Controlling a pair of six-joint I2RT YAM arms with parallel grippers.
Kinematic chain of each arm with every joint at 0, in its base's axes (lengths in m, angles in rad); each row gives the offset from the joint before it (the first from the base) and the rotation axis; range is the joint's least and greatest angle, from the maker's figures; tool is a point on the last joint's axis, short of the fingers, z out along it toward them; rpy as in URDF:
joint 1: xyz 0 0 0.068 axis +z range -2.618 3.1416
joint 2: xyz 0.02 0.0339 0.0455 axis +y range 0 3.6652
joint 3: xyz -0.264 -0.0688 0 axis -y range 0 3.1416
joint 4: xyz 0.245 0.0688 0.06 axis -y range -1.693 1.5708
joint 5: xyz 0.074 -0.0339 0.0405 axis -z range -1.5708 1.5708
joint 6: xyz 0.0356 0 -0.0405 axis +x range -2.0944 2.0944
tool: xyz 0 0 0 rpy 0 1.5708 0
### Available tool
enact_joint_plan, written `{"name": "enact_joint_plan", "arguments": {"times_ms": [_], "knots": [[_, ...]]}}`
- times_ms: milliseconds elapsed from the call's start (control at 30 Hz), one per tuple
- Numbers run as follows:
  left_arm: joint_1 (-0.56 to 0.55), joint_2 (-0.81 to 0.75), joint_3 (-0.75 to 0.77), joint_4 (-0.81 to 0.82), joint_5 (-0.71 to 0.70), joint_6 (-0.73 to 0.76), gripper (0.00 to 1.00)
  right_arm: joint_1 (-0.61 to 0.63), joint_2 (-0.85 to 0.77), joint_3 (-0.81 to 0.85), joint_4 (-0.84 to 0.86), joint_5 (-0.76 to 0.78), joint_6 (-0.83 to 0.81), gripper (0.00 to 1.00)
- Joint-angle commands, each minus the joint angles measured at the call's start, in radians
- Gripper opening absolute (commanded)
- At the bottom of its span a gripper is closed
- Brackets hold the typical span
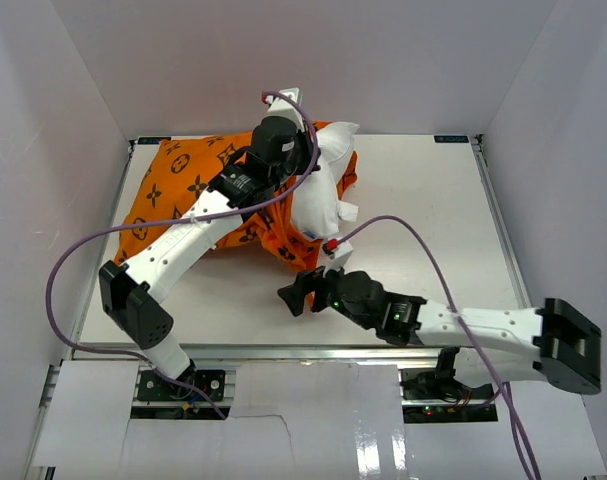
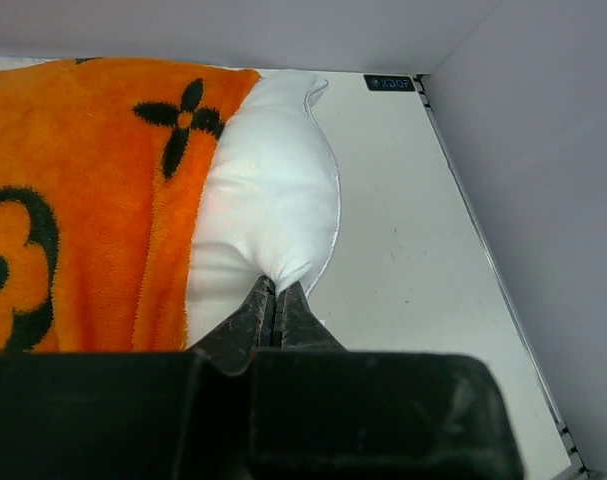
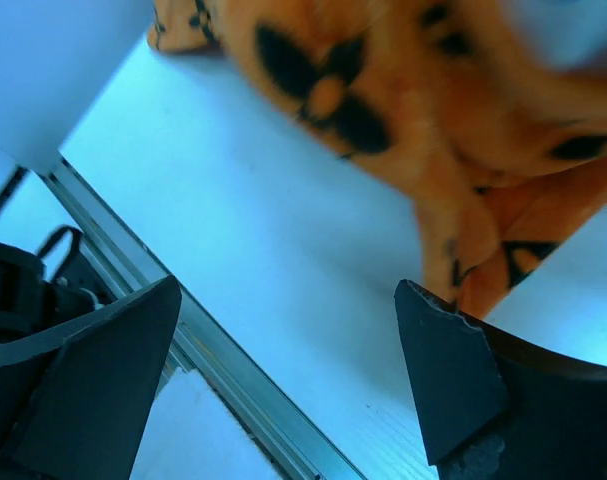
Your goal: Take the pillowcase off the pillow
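White-walled enclosure; pale table [image 1: 433,220] as the working surface

- Pillow [image 1: 323,195]: plain white and plump, its bare end held up off the table. Its long axis runs roughly left to right. The bare end points right and slightly away from you.
- Pillowcase [image 1: 178,185]: orange plush with black motifs, sheathing the pillow's left portion. It is bunched at the pillow's middle, with the mouth facing right and loose folds spilling over the pillow's near side.
- Left gripper [image 2: 276,300]: above the pillow's bare end, jaws pressed together on a tuck of white fabric. It probably holds the pillow's shell alone, though the base of the pinch is hidden.
- Right gripper [image 3: 288,290]: just off the pillow's near side, jaws spread wide and holding nothing. An orange fold hangs close ahead of them in a blurred view.

Handling note, as a judgement: you have the pillow anchored, so hold that pinch firm. Bring the open jaws onto the orange hem at the pillow's near side and take fabric only, no stuffing. Then draw the two apart along the pillow's long axis, cover to the left and pillow to the right. A pull across the axis would likely wedge the plush on the bulge
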Motion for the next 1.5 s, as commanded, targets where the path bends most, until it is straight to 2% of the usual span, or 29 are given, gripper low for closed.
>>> {"name": "enact_joint_plan", "arguments": {"times_ms": [0,100,133,167,233,267,333,567,733,833,867,900,933,967,1000,1033,1067,1100,1133,1200,1267,1300,1400,1467], "knots": [[-0.003,-0.150,-0.049,0.219,0.033,-0.025,0.00,-0.006,-0.177,-0.041,-0.194,0.088,0.030,0.94],[-0.003,-0.155,-0.058,0.208,0.078,-0.027,0.00,-0.023,-0.314,-0.058,-0.244,0.143,0.021,1.00],[-0.003,-0.160,-0.064,0.208,0.092,-0.034,0.00,-0.038,-0.340,-0.064,-0.244,0.174,0.009,0.97],[-0.003,-0.167,-0.090,0.209,0.114,-0.042,0.00,-0.094,-0.374,-0.061,-0.244,0.173,-0.020,0.97],[-0.003,-0.189,-0.128,0.241,0.135,-0.071,0.00,-0.233,-0.380,-0.028,-0.233,0.055,-0.053,0.91],[-0.003,-0.198,-0.159,0.261,0.150,-0.088,0.00,-0.272,-0.368,-0.015,-0.195,-0.049,-0.091,0.90],[-0.003,-0.198,-0.174,0.268,0.159,-0.099,0.00,-0.325,-0.351,0.027,-0.152,-0.112,-0.137,0.90],[-0.006,-0.192,-0.210,0.274,0.184,-0.119,0.00,-0.386,-0.181,0.218,-0.161,-0.172,-0.217,0.90],[-0.009,-0.210,-0.233,0.278,0.208,-0.127,0.00,-0.451,-0.049,0.273,-0.100,-0.228,-0.257,0.91],[-0.011,-0.230,-0.257,0.281,0.207,-0.128,0.00,-0.492,0.016,0.284,-0.057,-0.300,-0.251,0.95],[-0.011,-0.244,-0.263,0.285,0.205,-0.128,0.00,-0.498,0.032,0.290,-0.037,-0.329,-0.246,0.99],[-0.011,-0.250,-0.267,0.285,0.205,-0.128,0.00,-0.504,0.060,0.292,-0.024,-0.340,-0.242,0.98],[-0.011,-0.255,-0.268,0.280,0.208,-0.127,0.00,-0.506,0.072,0.289,-0.008,-0.350,-0.239,0.91],[-0.011,-0.265,-0.267,0.277,0.213,-0.124,0.00,-0.507,0.080,0.282,0.041,-0.372,-0.237,0.75],[-0.011,-0.270,-0.260,0.271,0.217,-0.120,0.00,-0.509,0.091,0.269,0.060,-0.377,-0.231,0.67],[-0.011,-0.273,-0.254,0.243,0.222,-0.114,0.00,-0.510,0.091,0.261,0.078,-0.381,-0.222,0.50],[-0.011,-0.279,-0.247,0.219,0.217,-0.098,0.02,-0.511,0.092,0.255,0.106,-0.387,-0.217,0.37],[-0.011,-0.282,-0.230,0.159,0.189,-0.087,0.11,-0.512,0.086,0.246,0.109,-0.383,-0.212,0.15],[-0.011,-0.287,-0.222,0.159,0.188,-0.075,0.21,-0.514,0.079,0.241,0.112,-0.366,-0.203,0.08],[-0.009,-0.299,-0.208,0.064,0.121,-0.036,0.42,-0.523,0.054,0.226,0.121,-0.344,-0.199,0.08],[-0.009,-0.316,-0.208,-0.020,0.057,-0.016,0.55,-0.536,0.030,0.213,0.127,-0.314,-0.194,0.08],[-0.009,-0.333,-0.210,-0.048,0.031,-0.009,0.65,-0.543,0.008,0.203,0.132,-0.309,-0.192,0.08],[-0.009,-0.374,-0.237,-0.134,-0.055,-0.001,0.79,-0.561,-0.010,0.203,0.129,-0.314,-0.183,0.08],[-0.009,-0.393,-0.269,-0.163,-0.065,0.007,0.82,-0.567,-0.013,0.203,0.129,-0.320,-0.180,0.08]]}}
